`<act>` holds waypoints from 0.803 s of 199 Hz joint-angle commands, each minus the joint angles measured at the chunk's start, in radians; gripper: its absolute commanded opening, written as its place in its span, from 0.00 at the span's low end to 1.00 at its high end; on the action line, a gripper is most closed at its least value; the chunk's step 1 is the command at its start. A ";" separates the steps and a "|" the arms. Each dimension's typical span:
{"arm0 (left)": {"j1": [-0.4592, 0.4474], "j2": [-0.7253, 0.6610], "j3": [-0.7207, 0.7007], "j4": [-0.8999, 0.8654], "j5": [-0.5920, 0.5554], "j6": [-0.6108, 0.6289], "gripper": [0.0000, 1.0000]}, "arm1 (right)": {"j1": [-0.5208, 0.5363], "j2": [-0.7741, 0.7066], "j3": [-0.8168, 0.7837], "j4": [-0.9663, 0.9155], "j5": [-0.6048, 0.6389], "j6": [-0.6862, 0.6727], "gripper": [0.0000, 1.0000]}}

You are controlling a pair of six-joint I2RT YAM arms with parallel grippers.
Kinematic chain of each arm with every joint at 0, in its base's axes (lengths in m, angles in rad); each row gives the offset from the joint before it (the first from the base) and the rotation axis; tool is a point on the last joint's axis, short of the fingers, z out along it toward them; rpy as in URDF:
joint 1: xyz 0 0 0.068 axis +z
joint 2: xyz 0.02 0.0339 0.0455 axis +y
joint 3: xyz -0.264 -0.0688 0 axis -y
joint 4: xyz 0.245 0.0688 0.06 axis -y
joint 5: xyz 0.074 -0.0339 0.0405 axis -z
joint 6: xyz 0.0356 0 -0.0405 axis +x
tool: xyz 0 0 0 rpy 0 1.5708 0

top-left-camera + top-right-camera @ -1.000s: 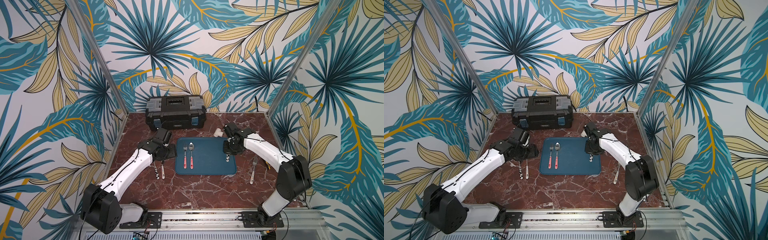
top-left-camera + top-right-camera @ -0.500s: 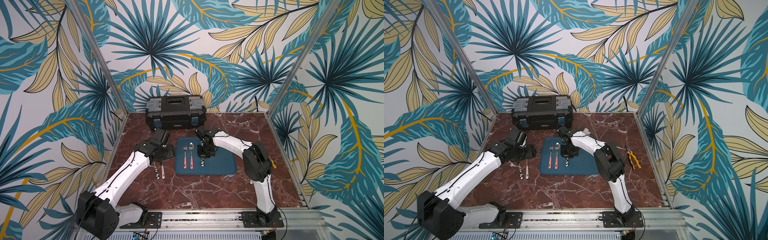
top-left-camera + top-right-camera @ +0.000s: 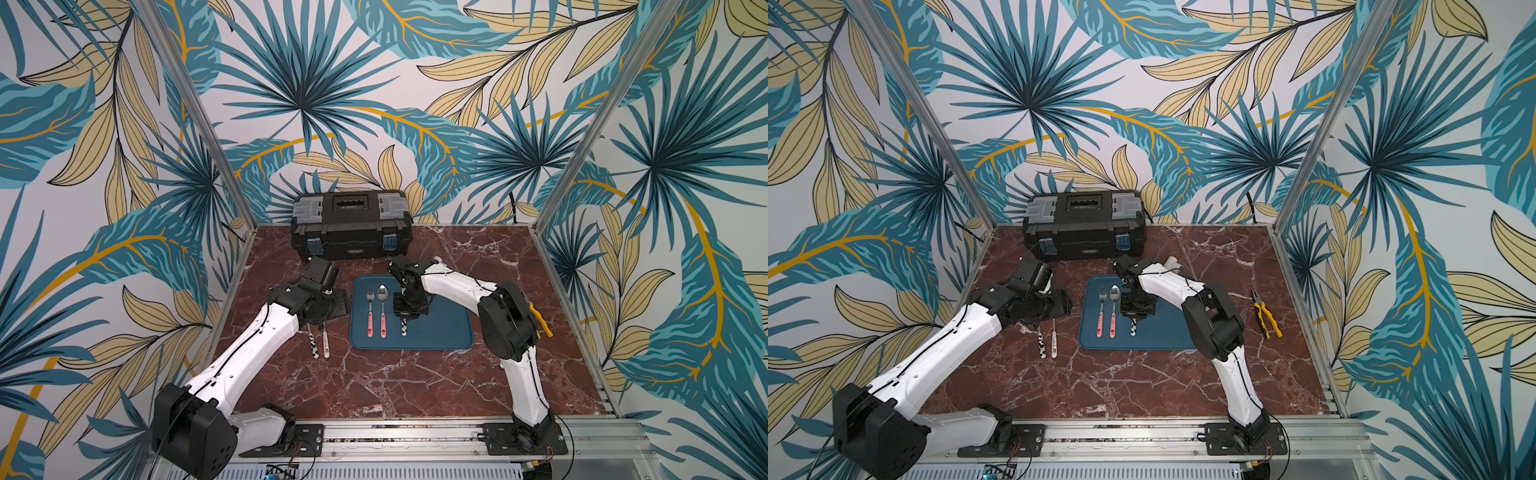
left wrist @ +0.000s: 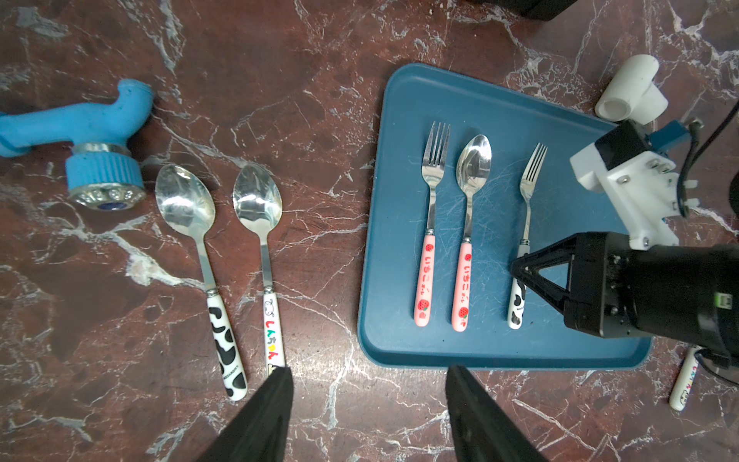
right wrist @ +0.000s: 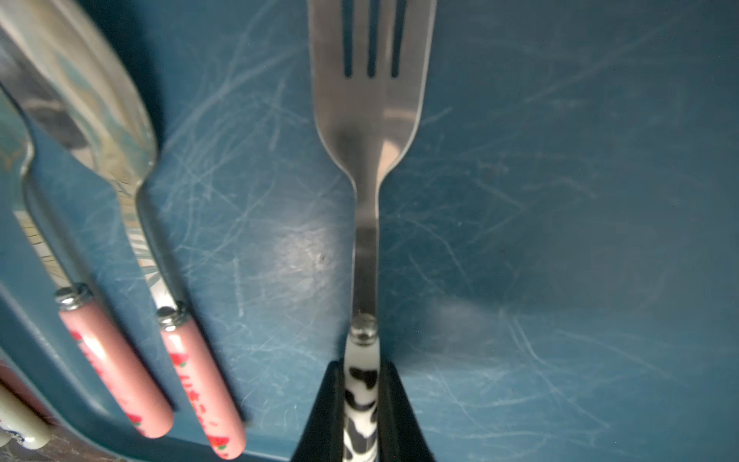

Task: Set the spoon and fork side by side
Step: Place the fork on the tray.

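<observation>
Right tool (image 5: 362, 404) is clamped on the cow-print fork (image 5: 370, 120), black fingers (image 5: 326, 412) pinching the black-and-white handle just behind the metal collar. The fork sits low over the blue tray (image 4: 500, 100), tines pointing toward the toolbox end; whether it is resting on the tray or a hair above it, I cannot tell. In a top view the same tool (image 3: 405, 318) is over the tray with the spotted handle poking out beneath it.

Just beside that fork, on the same tray, lie the strawberry spoon (image 4: 468, 224) and then the strawberry fork (image 4: 432, 216), pink handles parallel, close together but apart.

Over to the left tool (image 4: 368, 400): its two dark fingers stand moderately apart with nothing between them, hovering above bare worktop (image 4: 120, 360) between the tray's edge and two spoons. Those are the cow-print spoon (image 4: 200, 260) and, next to it, a white-handled spoon (image 4: 262, 248) with coloured lettering, both lying off the tray on the marble, side by side.

Further out, a blue tap fitting (image 4: 92, 152) lies past the cow-print spoon. A white pipe elbow (image 4: 632, 92) sits off the tray's far corner. The black toolbox (image 3: 351, 224) stands at the back, and yellow-handled pliers (image 3: 1266, 316) lie on the worktop beyond the right arm.
</observation>
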 commanded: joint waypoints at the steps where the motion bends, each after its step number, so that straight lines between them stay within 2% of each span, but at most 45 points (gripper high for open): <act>1: 0.007 -0.024 0.009 -0.026 -0.015 0.011 0.65 | 0.005 0.034 0.028 -0.056 0.025 -0.017 0.12; 105: 0.007 -0.018 0.010 -0.009 -0.005 0.002 0.65 | 0.010 0.028 -0.038 -0.044 0.021 -0.033 0.16; 129: 0.006 -0.016 0.006 -0.007 -0.001 0.000 0.65 | 0.012 0.029 -0.039 -0.046 0.015 -0.034 0.21; 144: 0.007 -0.015 0.004 -0.007 -0.004 0.000 0.65 | 0.017 0.025 -0.046 -0.046 0.019 -0.036 0.29; 160: 0.007 -0.015 0.003 -0.005 -0.004 0.001 0.65 | 0.019 0.024 -0.050 -0.049 0.020 -0.036 0.33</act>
